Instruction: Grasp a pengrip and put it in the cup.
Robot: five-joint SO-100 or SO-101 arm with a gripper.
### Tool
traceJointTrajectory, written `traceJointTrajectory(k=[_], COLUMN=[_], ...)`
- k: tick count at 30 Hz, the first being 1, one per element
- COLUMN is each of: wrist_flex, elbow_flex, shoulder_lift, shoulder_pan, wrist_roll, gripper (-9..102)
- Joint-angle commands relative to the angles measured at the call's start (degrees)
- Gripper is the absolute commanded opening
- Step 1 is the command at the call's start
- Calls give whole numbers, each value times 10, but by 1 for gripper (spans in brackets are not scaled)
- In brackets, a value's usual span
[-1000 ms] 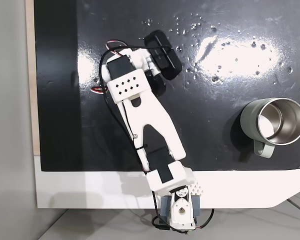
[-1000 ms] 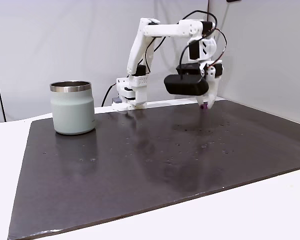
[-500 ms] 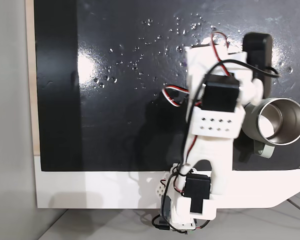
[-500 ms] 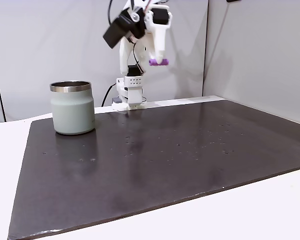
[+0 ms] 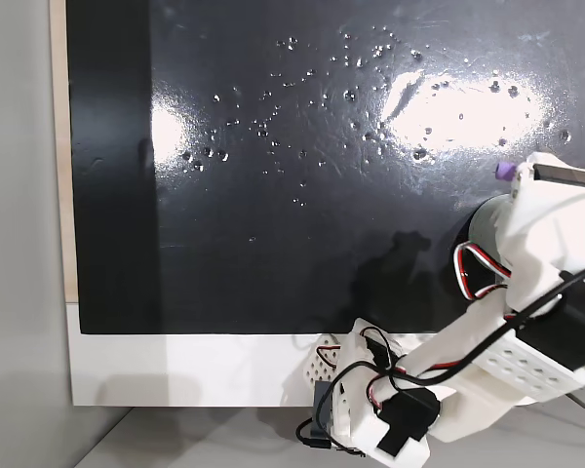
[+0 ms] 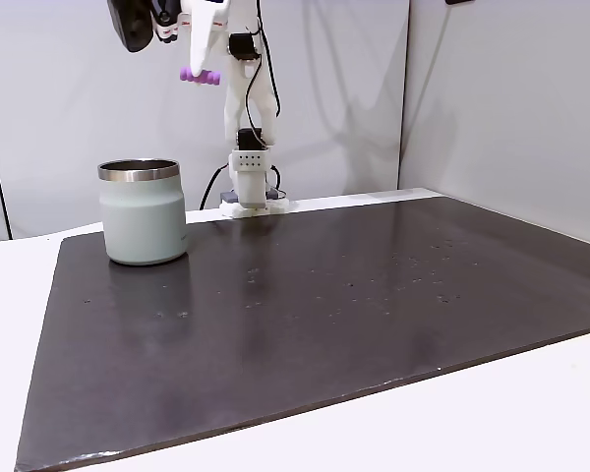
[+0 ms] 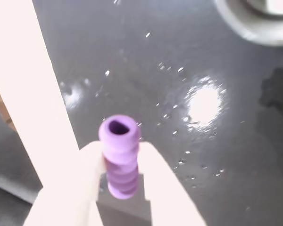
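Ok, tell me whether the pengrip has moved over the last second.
Yes. In a fixed view, the pengrip, clamped in the gripper, has risen off the mat's right side and travelled left; it now hangs high, just right of the cup.

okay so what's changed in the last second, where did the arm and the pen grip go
The gripper lifted the pengrip off the far right of the mat, as the side fixed view shows it, and swung left and up; it now hangs high near the cup, just to its right. The grip stayed shut. The cup did not move.
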Motion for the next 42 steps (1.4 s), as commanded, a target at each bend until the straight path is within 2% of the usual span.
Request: traceJointTrajectory(k=[1,5,16,26,34,39,42], wrist_flex=[1,-7,-112,-202,-221,-218,-218], elbow_flex=[38,108,263,367,378,376,375], shoulder_lift=[57,105,152,166,157,148,145], shoulder_pan=[29,68,161,202,202,201,200], wrist_roll=[-46,-99,-184,-219,-217,-221,-220], gripper=[0,0,0,0,0,18,20])
